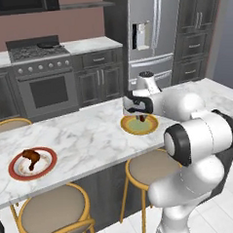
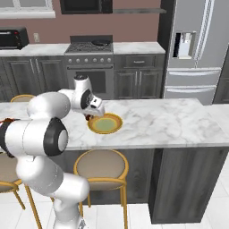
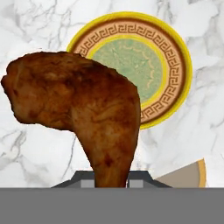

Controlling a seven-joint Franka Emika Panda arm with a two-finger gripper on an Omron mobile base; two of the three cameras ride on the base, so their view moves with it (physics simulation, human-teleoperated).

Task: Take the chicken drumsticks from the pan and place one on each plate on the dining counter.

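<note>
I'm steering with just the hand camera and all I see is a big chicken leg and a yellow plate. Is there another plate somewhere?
Observer: Yes, a red-rimmed plate sits further along the dining counter, to the arm's left.
Operator: Is it empty?
Observer: No, a drumstick already lies on it.
Operator: Are there seats near my yellow plate?
Observer: Yes, a round tan-seated stool stands under the counter edge, just below the yellow plate.
Operator: Where's the stove?
Observer: Against the back wall, beyond the counter; the stove has a dark pan on top.
</note>
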